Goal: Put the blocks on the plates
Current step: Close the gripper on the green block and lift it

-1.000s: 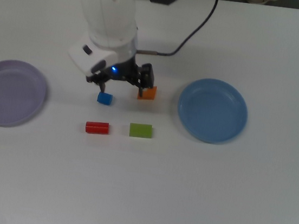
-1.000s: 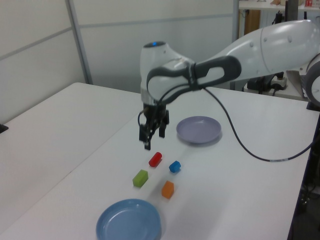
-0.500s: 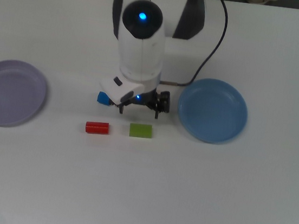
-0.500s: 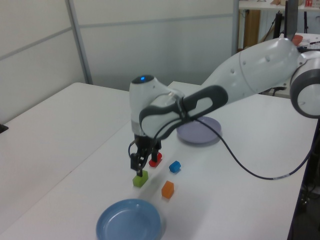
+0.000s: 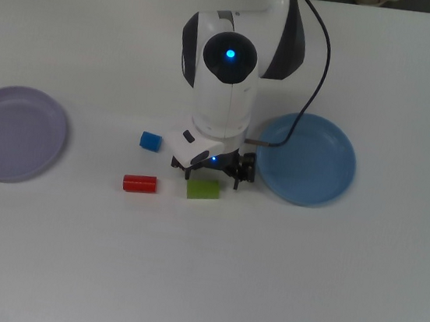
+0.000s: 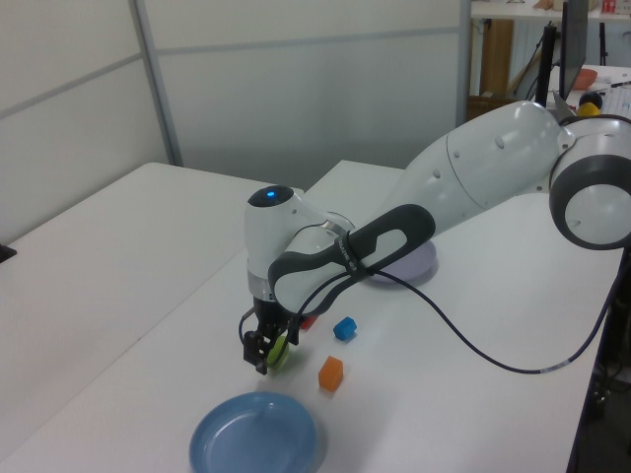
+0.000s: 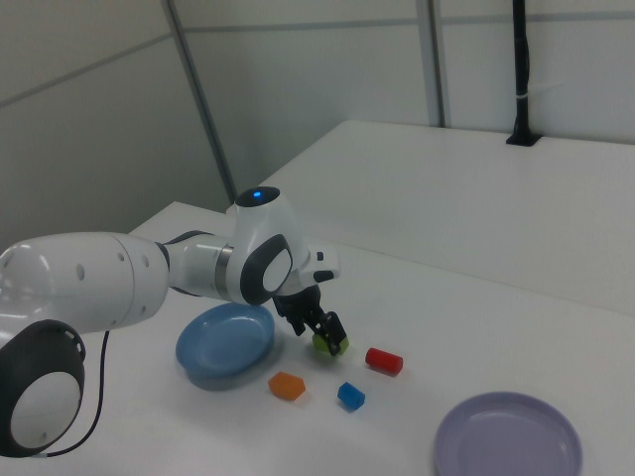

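From my seat, nearest in the right view is the lavender plate (image 7: 508, 433), and I see nothing in it. Next come the blue cube (image 7: 350, 396) and the orange block (image 7: 288, 385), both on the white table (image 7: 556, 327), close together but not touching. Behind them the blue plate (image 7: 225, 343) is also bare inside; the top view confirms that both plates hold no blocks.

The red block (image 5: 139, 183) lies on the table between the lavender plate (image 5: 14, 132) and the green block (image 5: 203, 189), with its long axis running left-right in the top view. The green block's long axis runs the same way in that view, level with the red one and just off the blue plate's (image 5: 306, 158) left rim. The orange block is hidden under the arm there, while the blue cube (image 5: 151, 141) sits up and to the left of the green block.

The gripper (image 5: 213, 173) is down at the green block. In the left view its fingers (image 6: 262, 357) stand on either side of the green block (image 6: 281, 350), spread fully open, clearly wider than the block. They do not press on it.
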`<state>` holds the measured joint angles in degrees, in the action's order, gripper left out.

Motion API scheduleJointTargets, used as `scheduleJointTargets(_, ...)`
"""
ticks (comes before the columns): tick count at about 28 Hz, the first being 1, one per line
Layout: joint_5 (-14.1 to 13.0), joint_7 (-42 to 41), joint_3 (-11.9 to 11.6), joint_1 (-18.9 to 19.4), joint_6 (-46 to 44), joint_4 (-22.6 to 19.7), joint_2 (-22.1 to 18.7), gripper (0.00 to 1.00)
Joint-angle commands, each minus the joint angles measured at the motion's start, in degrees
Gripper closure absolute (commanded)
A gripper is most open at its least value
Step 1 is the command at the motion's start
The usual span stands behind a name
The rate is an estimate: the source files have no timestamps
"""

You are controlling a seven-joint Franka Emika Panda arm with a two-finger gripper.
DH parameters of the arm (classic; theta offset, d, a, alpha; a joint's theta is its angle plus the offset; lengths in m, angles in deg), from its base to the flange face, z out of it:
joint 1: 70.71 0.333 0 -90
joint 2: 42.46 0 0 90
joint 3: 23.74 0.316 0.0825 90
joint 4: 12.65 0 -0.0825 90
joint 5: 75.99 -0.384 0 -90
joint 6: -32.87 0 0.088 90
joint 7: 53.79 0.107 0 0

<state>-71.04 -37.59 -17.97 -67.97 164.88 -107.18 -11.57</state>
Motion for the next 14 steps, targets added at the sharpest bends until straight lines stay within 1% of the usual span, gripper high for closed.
scheduleJointTargets(1, 1.5, 2.9, -1.0, 0.7, 1.6, 2.3, 1.5, 0.00)
scheduleJointTargets(5, 1.6, 2.4, -1.1, 0.3, 1.6, 2.6, 1.5, 0.00)
scheduleJointTargets(8, 2.9, 2.4, -1.1, 0.2, 1.6, 2.5, 1.6, 0.00)
scheduleJointTargets(9, 3.1, 2.3, -1.1, 0.2, 1.6, 2.5, 1.7, 0.04)
scheduleJointTargets(10, 3.5, 2.4, -1.1, 0.2, 1.6, 2.6, 1.9, 0.10)
scheduleJointTargets(11, 4.0, 2.4, -1.1, 0.2, 1.6, 2.5, 2.0, 0.19)
scheduleJointTargets(14, 4.9, 2.4, -1.1, 0.2, 1.6, 2.5, 2.0, 0.28)
